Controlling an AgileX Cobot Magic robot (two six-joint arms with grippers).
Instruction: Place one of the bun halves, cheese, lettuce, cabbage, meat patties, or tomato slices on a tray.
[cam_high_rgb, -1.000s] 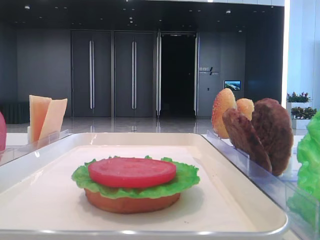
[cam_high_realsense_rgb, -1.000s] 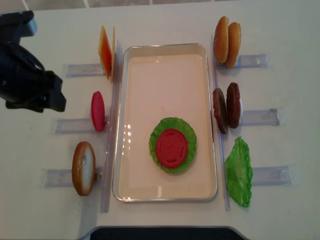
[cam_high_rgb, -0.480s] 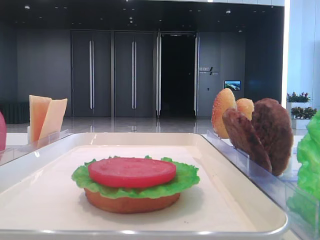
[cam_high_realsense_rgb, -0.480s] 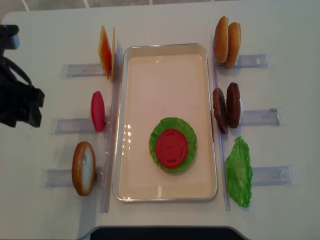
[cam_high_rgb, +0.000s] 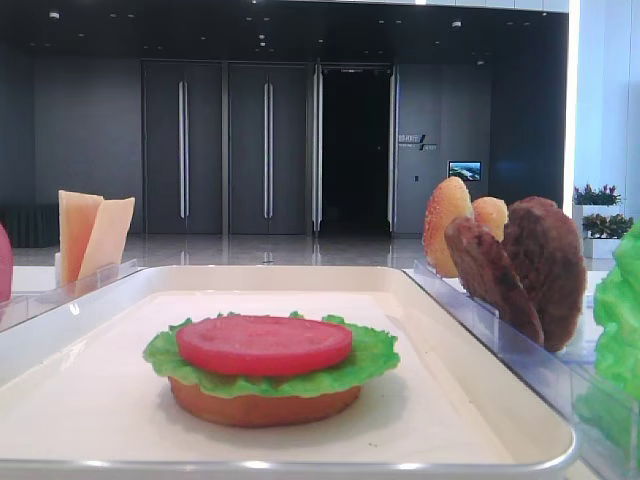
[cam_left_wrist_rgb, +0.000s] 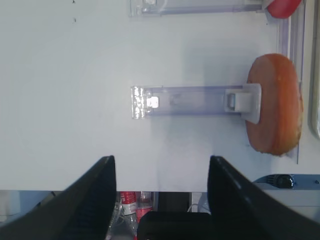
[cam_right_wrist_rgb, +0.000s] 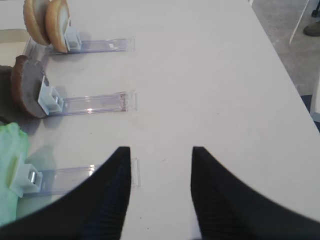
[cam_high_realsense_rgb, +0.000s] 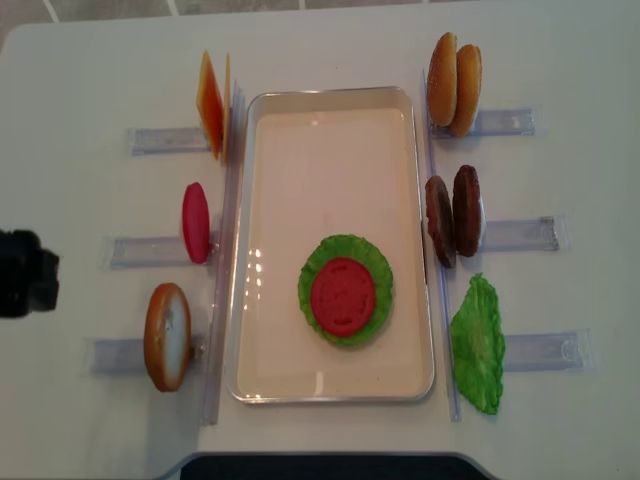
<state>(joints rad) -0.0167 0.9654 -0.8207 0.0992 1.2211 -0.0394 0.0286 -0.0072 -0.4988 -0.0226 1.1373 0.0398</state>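
Note:
The off-white tray (cam_high_realsense_rgb: 320, 170) lies mid-table. On it sits a stack: a bun base (cam_high_rgb: 264, 406), a ruffled green lettuce (cam_high_realsense_rgb: 372, 262) and a tomato slice (cam_high_realsense_rgb: 343, 296) on top. My left gripper (cam_left_wrist_rgb: 161, 159) is open and empty over the table's front left edge, beside a bun half (cam_left_wrist_rgb: 274, 104) standing in its rack. Only a black part of the left arm (cam_high_realsense_rgb: 22, 287) shows at the overhead view's left border. My right gripper (cam_right_wrist_rgb: 161, 150) is open and empty over bare table, right of the racks.
Clear racks flank the tray. On the left stand cheese slices (cam_high_realsense_rgb: 211, 104), a spare tomato slice (cam_high_realsense_rgb: 195, 222) and the bun half (cam_high_realsense_rgb: 167, 336). On the right are two bun tops (cam_high_realsense_rgb: 454, 84), two meat patties (cam_high_realsense_rgb: 453, 216) and a green leaf (cam_high_realsense_rgb: 478, 345).
The left arm has drawn back toward the left front edge of the overhead view, now mostly out of it. The food and tray have not moved.

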